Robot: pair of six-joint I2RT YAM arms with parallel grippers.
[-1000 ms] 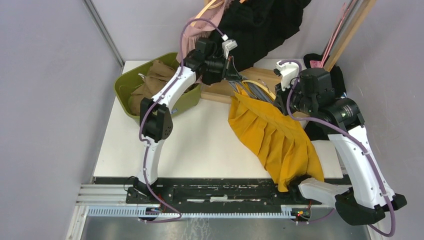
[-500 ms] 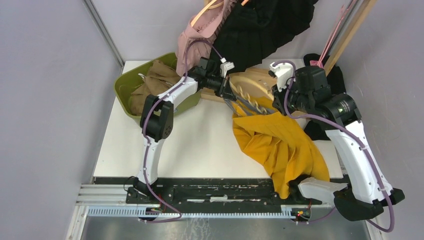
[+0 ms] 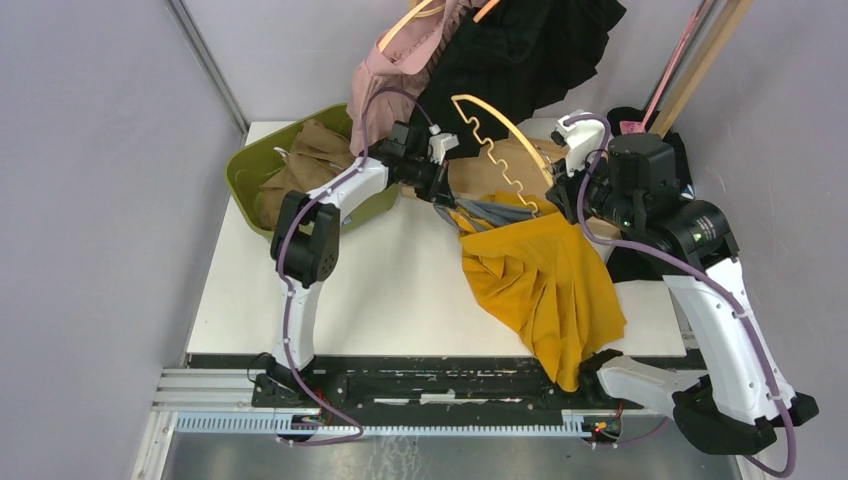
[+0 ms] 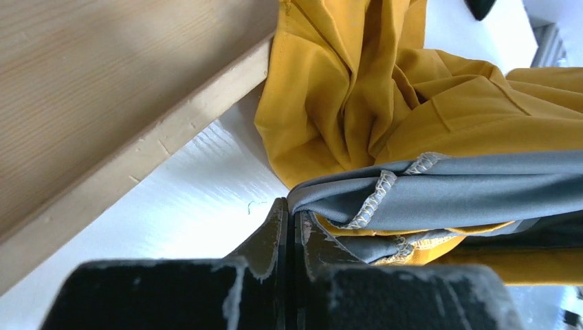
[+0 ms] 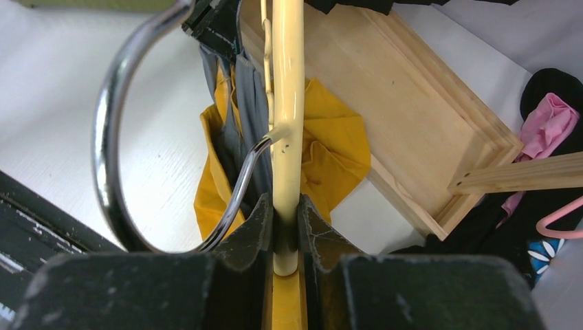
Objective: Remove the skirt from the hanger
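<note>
The mustard-yellow pleated skirt (image 3: 545, 285) with grey lining lies crumpled on the white table (image 3: 330, 290). My left gripper (image 3: 447, 195) is shut on the lining at the waist, as the left wrist view shows: jaws (image 4: 292, 210) pinch the grey lining (image 4: 440, 192) over yellow cloth (image 4: 357, 89). My right gripper (image 3: 566, 197) is shut on the cream notched hanger (image 3: 495, 150), whose far end is tilted up above the skirt. In the right wrist view the gripper (image 5: 285, 213) clamps the hanger bar (image 5: 287, 103), with the metal hook (image 5: 110, 137) at left and the skirt (image 5: 330, 151) below.
A green bin (image 3: 243, 170) of brown clothes stands at the back left. Pink and black garments (image 3: 520, 50) hang at the back over a wooden stand base (image 3: 520, 158). Pink hangers (image 3: 680, 60) and dark clothes (image 3: 640, 265) are at the right.
The hanger has swung up, its far end rising out of the skirt's waist. The left gripper has drawn the waist leftward and lower. The skirt has slumped onto the table.
</note>
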